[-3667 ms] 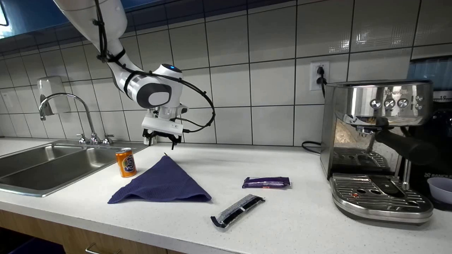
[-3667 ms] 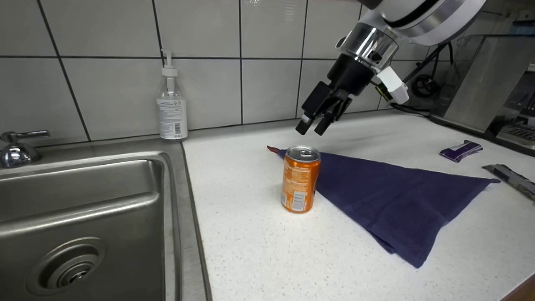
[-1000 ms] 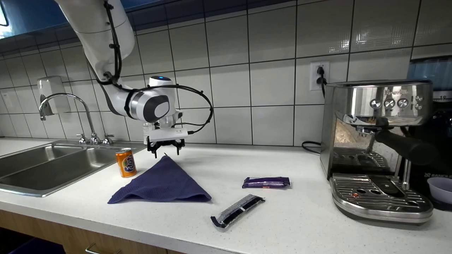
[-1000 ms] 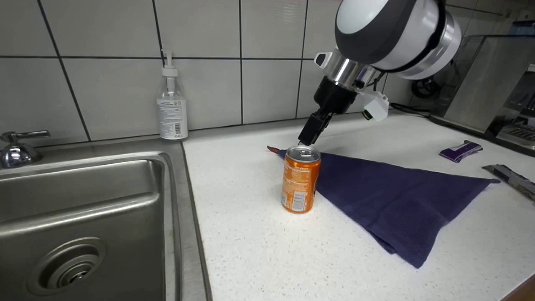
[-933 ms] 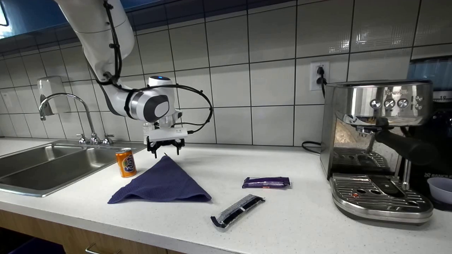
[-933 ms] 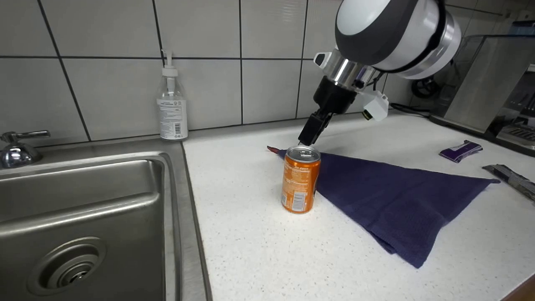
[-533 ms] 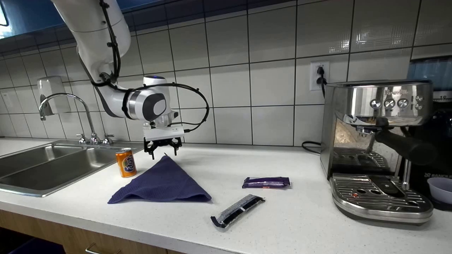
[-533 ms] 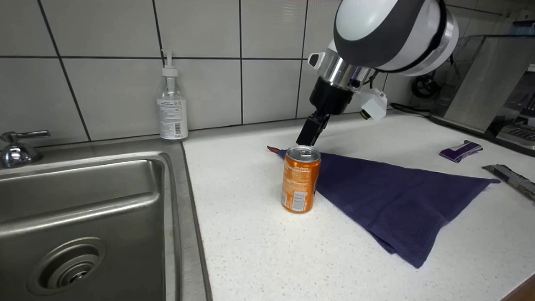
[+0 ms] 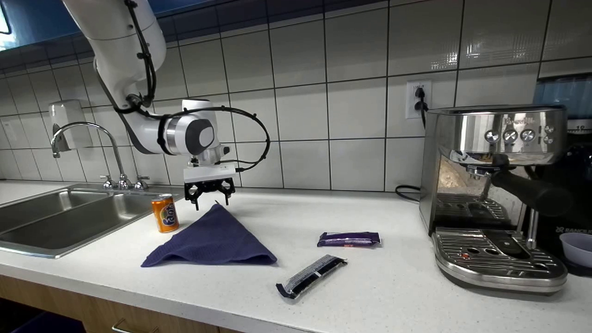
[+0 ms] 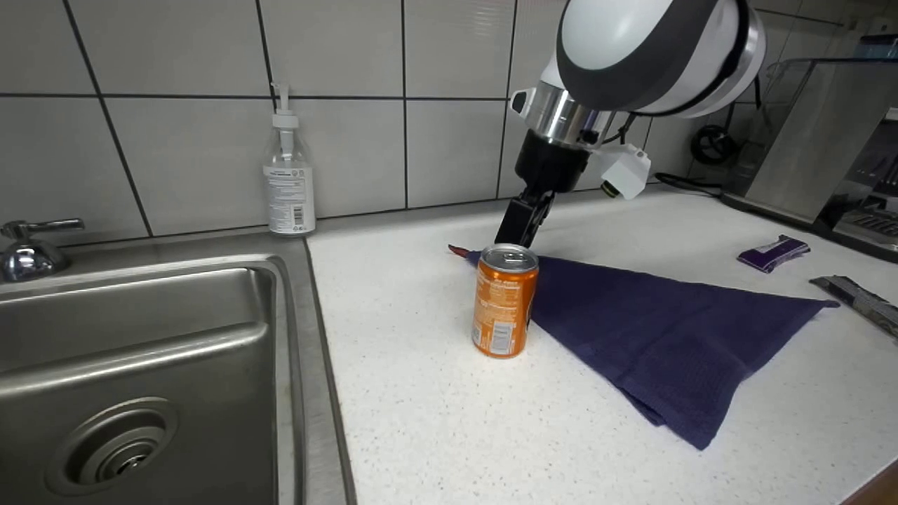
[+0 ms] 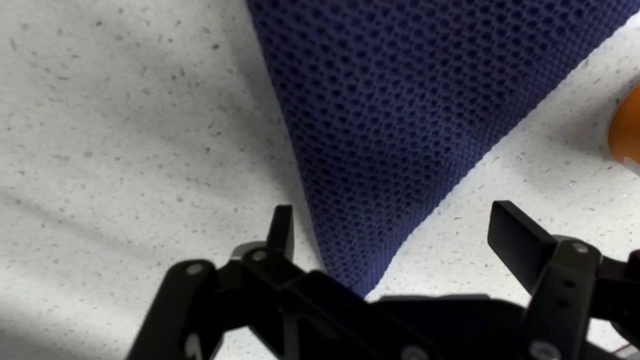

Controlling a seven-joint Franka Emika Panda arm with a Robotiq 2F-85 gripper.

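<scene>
A dark blue textured cloth lies folded on the counter and shows in both exterior views (image 9: pixel 210 240) (image 10: pixel 652 330) and in the wrist view (image 11: pixel 400 100). My gripper (image 9: pixel 212 206) is open and empty, pointing down just above the cloth's far corner. In the wrist view the open fingers (image 11: pixel 392 205) stand on either side of that narrow corner, apart from it. An orange Fanta can (image 9: pixel 166 215) stands upright beside the cloth. In an exterior view the can (image 10: pixel 501 308) hides the fingertips. The can's edge (image 11: pixel 627 132) shows in the wrist view. A reddish-brown tip (image 10: pixel 457 250) sticks out at the cloth's corner.
A purple wrapped bar (image 9: pixel 349 239) and a black-and-silver wrapped bar (image 9: pixel 312 276) lie on the counter. A steel coffee machine (image 9: pixel 499 134) stands at one end. A sink (image 10: pixel 284 337) with a faucet (image 9: pixel 115 152) is at the other. A pump bottle (image 10: pixel 289 200) stands by the tiled wall.
Since 3.7 s ago the gripper has come down from a tilted pose and straightened over the cloth's corner. Over the last second it has shifted slightly toward the sink. Cloth, can and bars are unmoved.
</scene>
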